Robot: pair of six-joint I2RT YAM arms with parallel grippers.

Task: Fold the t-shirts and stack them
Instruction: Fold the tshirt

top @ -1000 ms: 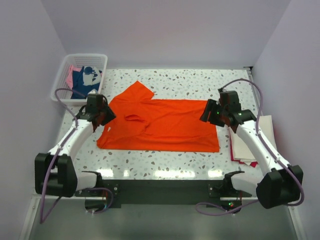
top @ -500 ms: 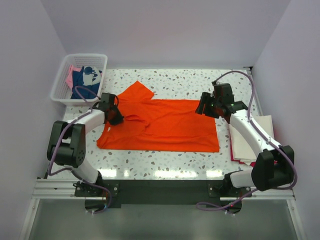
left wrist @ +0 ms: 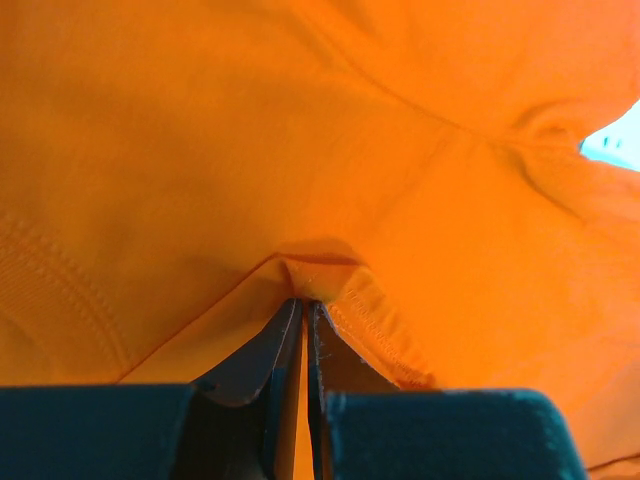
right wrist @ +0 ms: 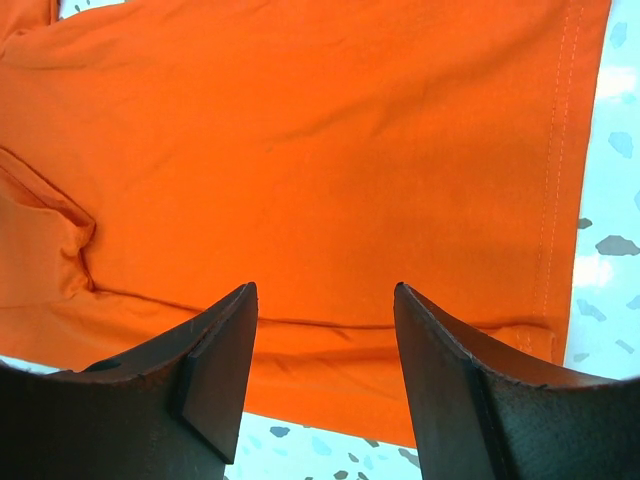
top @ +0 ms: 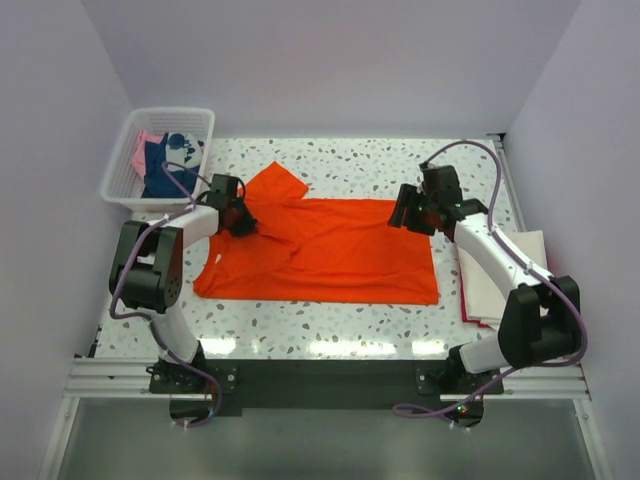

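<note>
A bright orange t-shirt (top: 330, 250) lies spread flat across the middle of the table, collar to the left and hem to the right. My left gripper (top: 243, 222) sits at the shirt's far-left shoulder, beside the sleeve. In the left wrist view it (left wrist: 303, 303) is shut on a stitched fold of the orange cloth (left wrist: 400, 150). My right gripper (top: 403, 213) hovers at the shirt's far right corner. In the right wrist view it (right wrist: 325, 288) is open, with the orange cloth (right wrist: 320, 150) and its hem below and nothing between the fingers.
A white mesh basket (top: 118, 170) at the far left holds a navy t-shirt (top: 165, 170) and a pink one (top: 143, 152). A cream-white folded t-shirt (top: 500, 285) lies on a red one (top: 470, 318) at the table's right edge. Walls close in on both sides.
My left gripper has moved away from me and rightwards onto the shirt's shoulder and shut on the cloth. My right gripper has shifted towards the far right corner, still open.
</note>
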